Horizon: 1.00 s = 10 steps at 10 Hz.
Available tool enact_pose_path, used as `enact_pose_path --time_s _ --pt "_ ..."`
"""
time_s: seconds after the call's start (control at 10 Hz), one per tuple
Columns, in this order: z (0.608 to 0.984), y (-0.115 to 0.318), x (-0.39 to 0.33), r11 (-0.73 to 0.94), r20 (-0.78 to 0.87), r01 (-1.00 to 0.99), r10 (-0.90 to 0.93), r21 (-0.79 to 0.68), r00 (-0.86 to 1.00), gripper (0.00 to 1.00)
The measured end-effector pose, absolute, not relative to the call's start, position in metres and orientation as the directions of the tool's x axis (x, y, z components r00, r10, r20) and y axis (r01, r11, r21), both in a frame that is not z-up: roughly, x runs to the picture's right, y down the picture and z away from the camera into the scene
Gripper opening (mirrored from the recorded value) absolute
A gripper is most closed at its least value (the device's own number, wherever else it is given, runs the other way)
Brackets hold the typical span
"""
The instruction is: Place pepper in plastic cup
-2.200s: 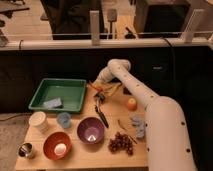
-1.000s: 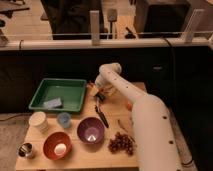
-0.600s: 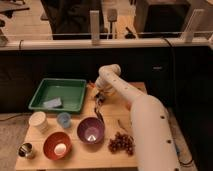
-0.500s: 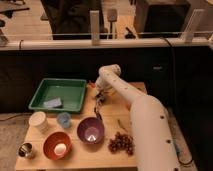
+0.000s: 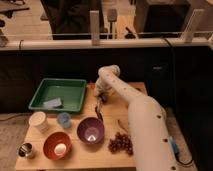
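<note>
Pepper [image 5: 100, 111]: lying on the surface [image 5: 97, 158], just far of the purple bowl [image 5: 90, 131]
Hand [image 5: 100, 96]: at pepper's far end, grip can't tell
Blue cup [image 5: 64, 119]: left of that bowl

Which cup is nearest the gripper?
The short light-blue plastic cup, between white cup and purple bowl; the gripper hangs beside the green tray's right edge.

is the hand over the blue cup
No, the hand is by the tray's right edge, beyond the purple bowl, well apart from the cup.
</note>
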State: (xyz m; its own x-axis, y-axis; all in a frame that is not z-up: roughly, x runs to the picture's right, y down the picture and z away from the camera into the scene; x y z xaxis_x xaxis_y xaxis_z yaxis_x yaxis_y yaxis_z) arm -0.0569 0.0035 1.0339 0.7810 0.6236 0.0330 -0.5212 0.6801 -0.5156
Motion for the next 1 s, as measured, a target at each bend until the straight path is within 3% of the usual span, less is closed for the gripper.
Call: enact_pose_path --time_s 0.4,0.7,1.0 --pt "1.034 0.003 -0.052 0.681 0.026 -0.526 0.623 -0.509 0.782 0.55" --pt "1.034 0.001 -0.048 0.685 0.021 -0.529 0.621 -0.500 0.784 0.42" --pt "1.035 -0.003 -0.041 0.702 0.011 -0.534 0.610 -0.470 0.792 0.42"
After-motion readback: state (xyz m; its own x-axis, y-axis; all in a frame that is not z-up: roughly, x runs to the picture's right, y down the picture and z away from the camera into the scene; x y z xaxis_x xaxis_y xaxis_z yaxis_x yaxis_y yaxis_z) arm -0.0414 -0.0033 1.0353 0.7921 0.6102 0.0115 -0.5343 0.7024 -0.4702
